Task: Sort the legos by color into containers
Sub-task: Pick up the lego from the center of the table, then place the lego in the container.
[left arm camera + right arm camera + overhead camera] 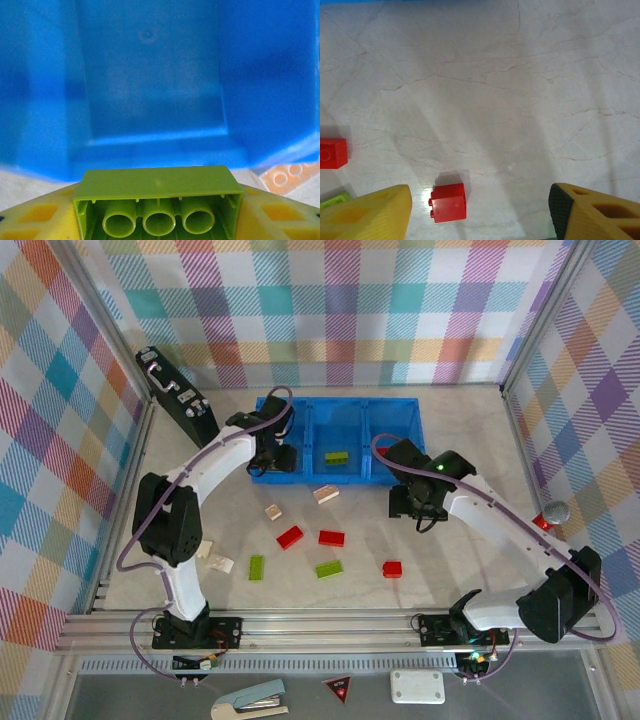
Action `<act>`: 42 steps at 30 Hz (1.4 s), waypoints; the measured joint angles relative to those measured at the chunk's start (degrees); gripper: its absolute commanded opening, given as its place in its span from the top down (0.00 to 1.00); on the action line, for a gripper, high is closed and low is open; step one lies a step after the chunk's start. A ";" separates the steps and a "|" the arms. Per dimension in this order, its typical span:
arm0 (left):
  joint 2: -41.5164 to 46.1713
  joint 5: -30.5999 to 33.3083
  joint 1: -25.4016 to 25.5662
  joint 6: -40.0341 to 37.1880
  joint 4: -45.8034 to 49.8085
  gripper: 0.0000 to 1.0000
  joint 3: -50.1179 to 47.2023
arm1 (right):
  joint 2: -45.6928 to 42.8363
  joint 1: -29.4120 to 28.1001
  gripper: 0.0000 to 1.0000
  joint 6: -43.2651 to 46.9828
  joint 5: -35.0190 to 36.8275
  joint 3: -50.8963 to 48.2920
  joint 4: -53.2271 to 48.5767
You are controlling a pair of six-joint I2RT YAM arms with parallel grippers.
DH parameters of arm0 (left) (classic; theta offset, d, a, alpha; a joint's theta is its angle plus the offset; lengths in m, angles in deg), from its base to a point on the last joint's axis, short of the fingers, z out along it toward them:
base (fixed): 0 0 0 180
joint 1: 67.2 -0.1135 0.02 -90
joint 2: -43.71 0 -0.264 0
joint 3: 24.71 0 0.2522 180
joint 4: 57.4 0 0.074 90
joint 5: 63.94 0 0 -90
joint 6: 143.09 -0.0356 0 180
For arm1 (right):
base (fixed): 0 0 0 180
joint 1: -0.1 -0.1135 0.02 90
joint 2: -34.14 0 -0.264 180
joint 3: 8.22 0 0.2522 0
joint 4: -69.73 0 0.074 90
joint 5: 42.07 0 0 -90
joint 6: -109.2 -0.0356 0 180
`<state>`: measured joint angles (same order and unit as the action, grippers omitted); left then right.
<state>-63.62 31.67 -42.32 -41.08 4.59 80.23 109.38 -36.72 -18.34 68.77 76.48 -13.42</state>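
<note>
The blue tray (pixel 400 408) lies at the back with three compartments; one lime green lego (pixel 337 456) rests in the middle one. My left gripper (pixel 272 455) hovers at the left compartment's front wall, shut on a lime green lego (pixel 157 197) held underside up between yellow fingers (pixel 35 215), with that compartment's bare floor (pixel 155 85) ahead. My right gripper (pixel 410 505) is open above the table in front of the tray. A small red lego (pixel 448 201) lies on the table between its fingers (pixel 370 212), nearer the left one. Red (pixel 290 537), green (pixel 257 567) and cream (pixel 273 511) legos lie scattered mid-table.
A black case (pixel 175 395) leans at the back left beside the tray. Another red lego (pixel 332 153) and a green corner (pixel 332 200) sit left of my right gripper. Two cream legos (pixel 213 556) lie near the left arm. Metal frame rails edge the table.
</note>
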 measured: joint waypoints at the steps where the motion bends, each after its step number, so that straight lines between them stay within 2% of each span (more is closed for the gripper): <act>1: -1.05 -0.24 -0.37 -0.31 0.15 0.42 1.33 | -0.11 0.00 0.26 -0.24 0.13 -0.04 -0.39; 18: -19.45 -2.12 -2.97 -1.36 3.34 0.41 21.11 | -1.95 0.00 0.26 -1.53 1.25 -0.13 -3.28; 31: -28.35 -3.63 -4.48 -1.36 4.22 0.40 28.76 | -2.14 0.00 0.26 -1.70 1.22 -1.53 -3.37; 42: -31.69 -3.67 -4.90 -1.29 4.39 0.37 32.17 | -2.14 0.00 0.26 -1.70 1.20 -1.53 -3.34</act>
<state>-95.31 28.00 -47.21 -42.37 8.98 112.40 107.24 -36.72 -20.05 69.98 74.95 -16.76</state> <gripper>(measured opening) 0.627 0.739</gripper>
